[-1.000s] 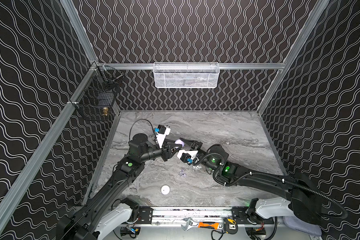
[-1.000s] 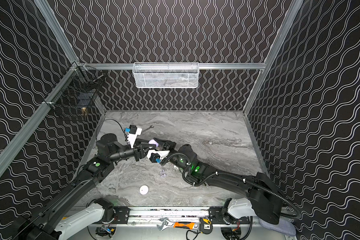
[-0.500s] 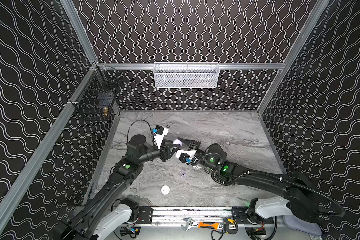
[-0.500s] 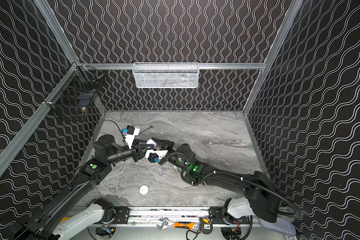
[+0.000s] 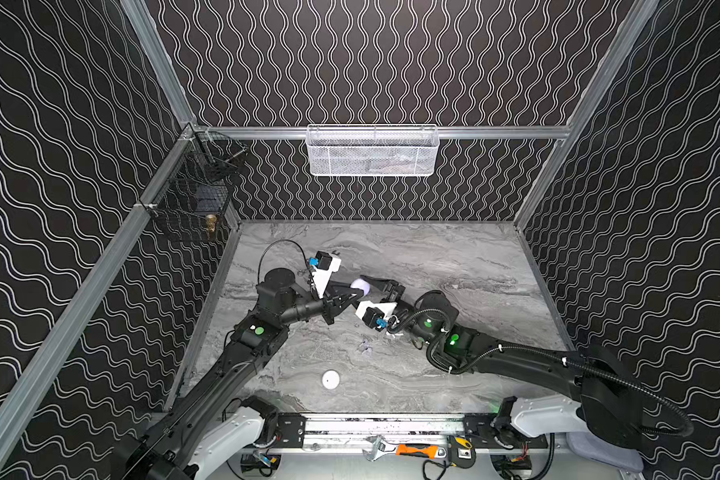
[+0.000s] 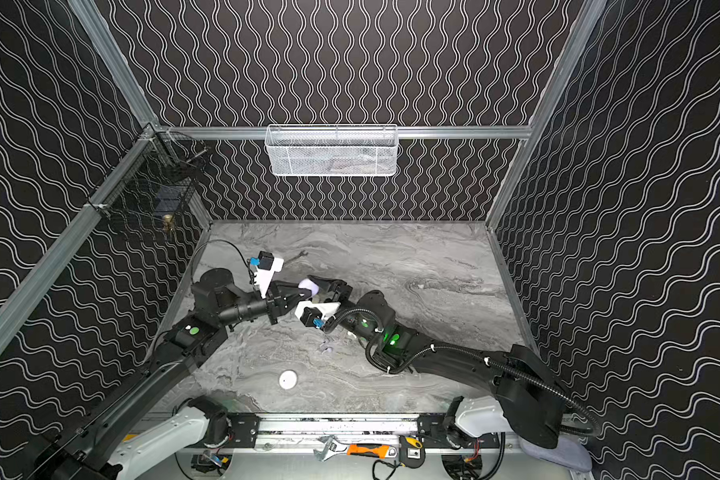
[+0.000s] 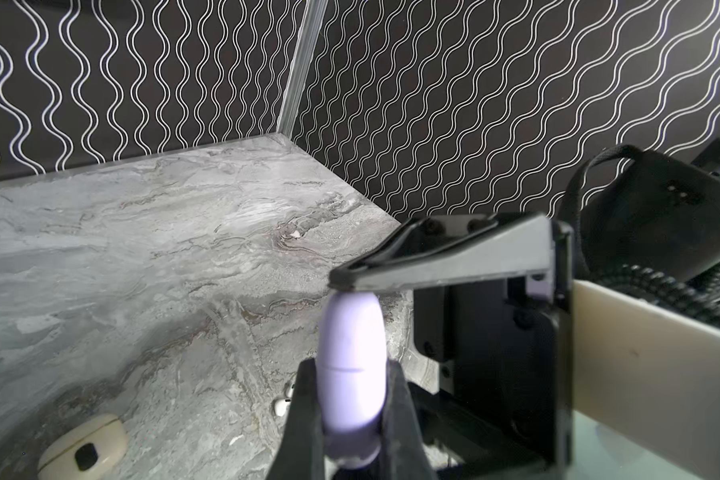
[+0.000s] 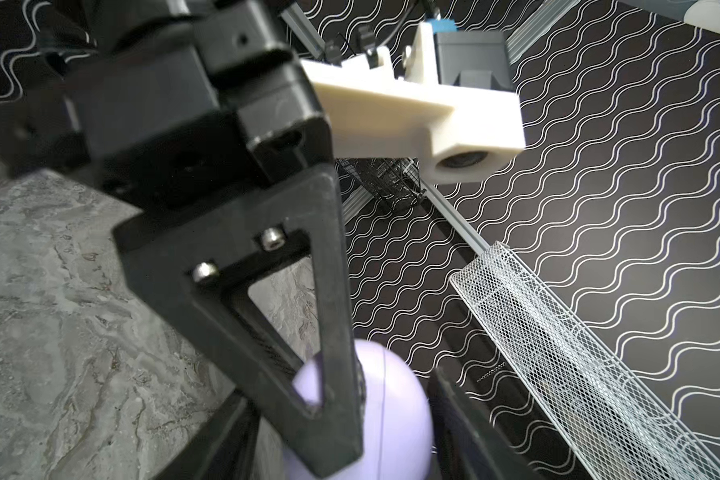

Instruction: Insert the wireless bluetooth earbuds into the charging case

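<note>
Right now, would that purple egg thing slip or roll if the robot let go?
Probably slippery: the lilac case looks smooth and glossy where the left gripper pinches its rounded sides. It would likely roll or wobble on the table, being egg-shaped with no flat face showing. It seems stiff: no dent under the fingers.

Grey marbled desk (image 5: 433, 257). Left pincer (image 5: 355, 289) clamped on a lilac charging case (image 5: 359, 285); right pincer (image 5: 366, 286) meets the same case from the opposite side. Tiny earbuds (image 5: 365, 347) lie loose on the desk nearby. White round case (image 5: 330, 379) lies nearer the front edge. White mesh basket (image 5: 373, 150) hangs on the rear rail.
</note>
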Controlling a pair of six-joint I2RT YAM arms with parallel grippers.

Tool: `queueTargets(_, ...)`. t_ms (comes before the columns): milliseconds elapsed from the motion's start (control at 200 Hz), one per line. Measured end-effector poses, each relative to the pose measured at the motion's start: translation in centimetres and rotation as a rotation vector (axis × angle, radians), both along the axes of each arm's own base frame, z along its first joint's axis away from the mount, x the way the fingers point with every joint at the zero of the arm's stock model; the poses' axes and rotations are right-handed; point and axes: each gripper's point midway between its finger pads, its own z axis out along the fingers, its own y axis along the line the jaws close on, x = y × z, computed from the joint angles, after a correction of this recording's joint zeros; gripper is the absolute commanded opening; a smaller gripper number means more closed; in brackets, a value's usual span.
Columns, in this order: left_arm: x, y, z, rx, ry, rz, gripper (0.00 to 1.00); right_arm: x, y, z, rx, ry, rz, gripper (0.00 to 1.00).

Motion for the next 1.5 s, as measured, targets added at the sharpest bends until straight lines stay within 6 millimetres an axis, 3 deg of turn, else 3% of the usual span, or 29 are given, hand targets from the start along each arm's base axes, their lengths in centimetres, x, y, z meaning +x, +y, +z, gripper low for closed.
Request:
queueTargets(290, -0.7, 0.8, -2.7, 0.072, -0.291, 0.003, 0.00, -2.2, -3.5, -0.9, 0.070, 0.082, 0.010, 0.74)
queueTargets(390, -2.0, 0.6, -3.5, 0.091, -0.413, -0.063, 0.00, -3.2, -5.0, -0.9, 0.108, 0.110, 0.018, 0.73)
queueTargets(520, -3.7, 0.4, -3.0, 0.074, -0.545, -0.131, 0.00, -4.2, -6.2, -1.1, 0.135, 0.128, 0.040, 0.66)
queueTargets(986, -5.5, -0.5, -3.0, 0.047, -0.632, -0.255, 0.00, -4.6, -4.5, -1.7, 0.136, 0.210, 0.116, 0.58)
queueTargets(1236, -5.1, -0.4, -3.0, 0.050, -0.638, -0.240, 0.00, -3.8, -3.4, -1.7, 0.156, 0.253, 0.112, 0.44)
queueTargets(1501, -5.5, -0.5, -2.9, 0.043, -0.646, -0.261, 0.00, -2.6, -4.5, 0.4, 0.267, 0.249, 0.041, 0.43)
